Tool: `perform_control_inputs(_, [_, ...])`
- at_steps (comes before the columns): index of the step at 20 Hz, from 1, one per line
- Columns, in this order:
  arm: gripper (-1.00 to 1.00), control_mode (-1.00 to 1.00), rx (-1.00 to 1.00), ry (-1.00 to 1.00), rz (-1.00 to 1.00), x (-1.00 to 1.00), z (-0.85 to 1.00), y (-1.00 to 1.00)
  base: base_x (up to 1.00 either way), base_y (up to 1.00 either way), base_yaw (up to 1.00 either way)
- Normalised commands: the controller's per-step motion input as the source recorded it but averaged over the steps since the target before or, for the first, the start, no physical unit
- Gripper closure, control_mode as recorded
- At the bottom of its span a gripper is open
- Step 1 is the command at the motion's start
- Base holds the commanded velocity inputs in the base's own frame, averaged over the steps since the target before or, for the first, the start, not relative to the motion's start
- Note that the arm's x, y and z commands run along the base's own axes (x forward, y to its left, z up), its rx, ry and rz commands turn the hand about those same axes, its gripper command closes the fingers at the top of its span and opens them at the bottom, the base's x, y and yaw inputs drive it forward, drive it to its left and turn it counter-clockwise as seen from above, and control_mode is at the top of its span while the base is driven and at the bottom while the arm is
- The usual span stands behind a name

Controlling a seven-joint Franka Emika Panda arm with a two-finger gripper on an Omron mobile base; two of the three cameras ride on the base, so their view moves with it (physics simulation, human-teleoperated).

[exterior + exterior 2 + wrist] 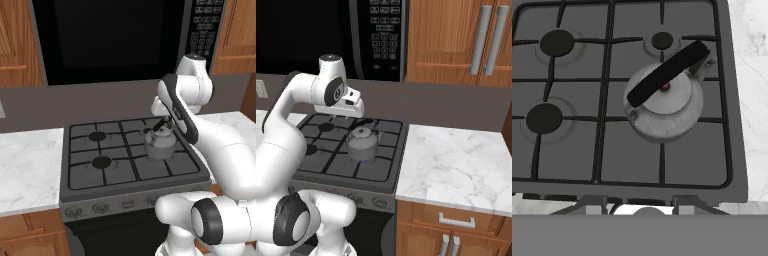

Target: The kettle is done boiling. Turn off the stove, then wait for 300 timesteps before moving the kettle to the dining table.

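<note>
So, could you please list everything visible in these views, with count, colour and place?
kettle: one, grey metal with black handle, on the stove's right side, on the front right burner.
stove: one, dark grey, black grates, four burners, knobs along the front.
microwave: one, black, above the stove, keypad on its right.
counters: two, white marble, either side of the stove.
cabinets: brown wood, above and below the counters, silver handles.
wall: grey, behind the stove.
arm: one, white with dark joints, reaching over the stove.
gripper: one, above the kettle, not holding it; fingers' spread unclear.
</note>
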Motion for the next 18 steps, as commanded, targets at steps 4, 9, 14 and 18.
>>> perform_control_inputs(4, [-1.0,-1.0,0.0,0.0,0.0,-0.01,0.0,0.0,0.0,0.0,0.0])
perform_control_inputs(9, [-1.0,-1.0,0.0,0.0,0.0,-0.13,0.0,0.0,0.0,0.0,0.0])
perform_control_inputs(14, [-1.0,-1.0,0.01,0.0,0.0,-0.08,0.0,-0.05,0.0,0.0,0.0])
perform_control_inputs(18, [-1.0,-1.0,0.02,0.0,0.0,-0.11,0.0,-0.13,0.0,0.0,0.0])
